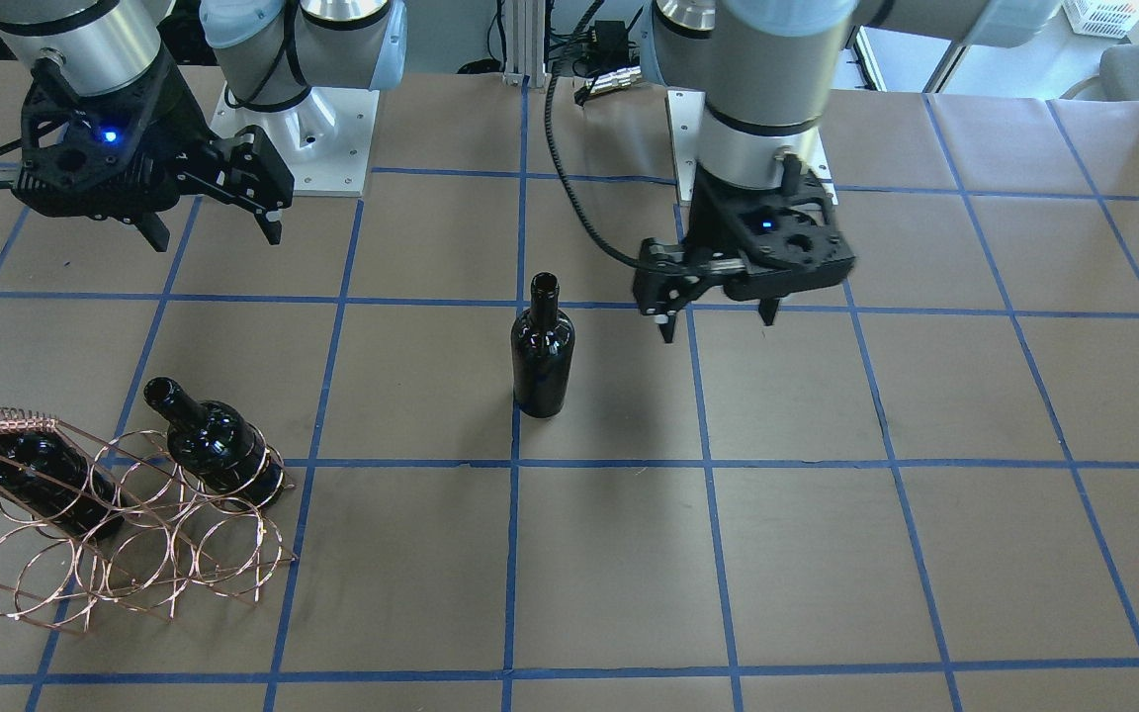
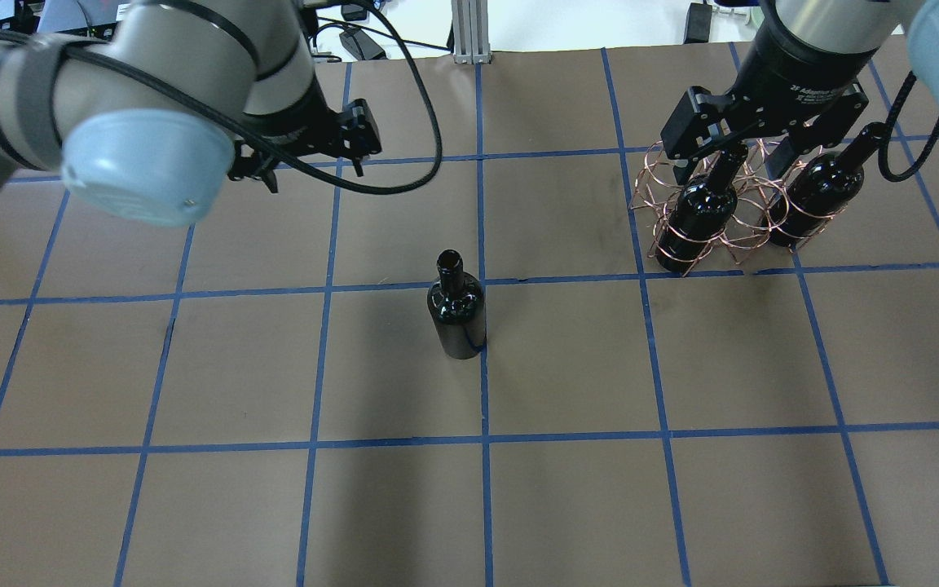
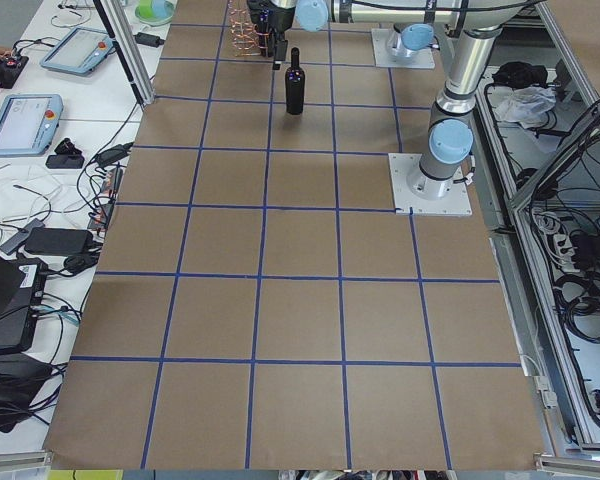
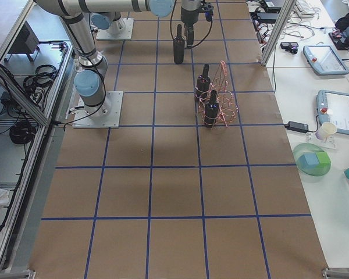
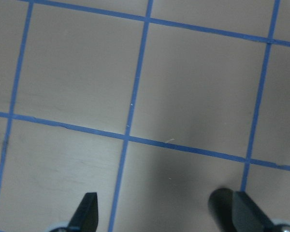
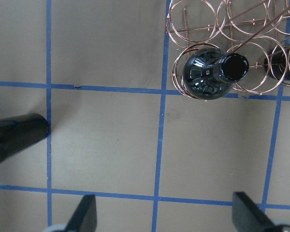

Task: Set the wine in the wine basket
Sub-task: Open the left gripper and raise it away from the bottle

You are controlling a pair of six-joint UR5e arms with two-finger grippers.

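One wine bottle (image 1: 542, 356) stands upright and free at the table's middle; it also shows in the overhead view (image 2: 458, 314). The copper wire wine basket (image 1: 134, 564) (image 2: 649, 183) holds two more black bottles (image 1: 219, 445) (image 1: 36, 475), leaning neck-up in its rings. My left gripper (image 1: 718, 326) (image 2: 315, 175) is open and empty, hovering beside the standing bottle, apart from it. My right gripper (image 1: 215, 240) (image 6: 164, 212) is open and empty, high up beside the basket; its wrist view looks down on one racked bottle (image 6: 212, 72).
The table is brown paper with a blue tape grid (image 2: 482, 367). Both arm bases (image 1: 303, 148) stand at the robot's edge. Tablets and cables (image 4: 337, 110) lie on a side bench along the table's long side.
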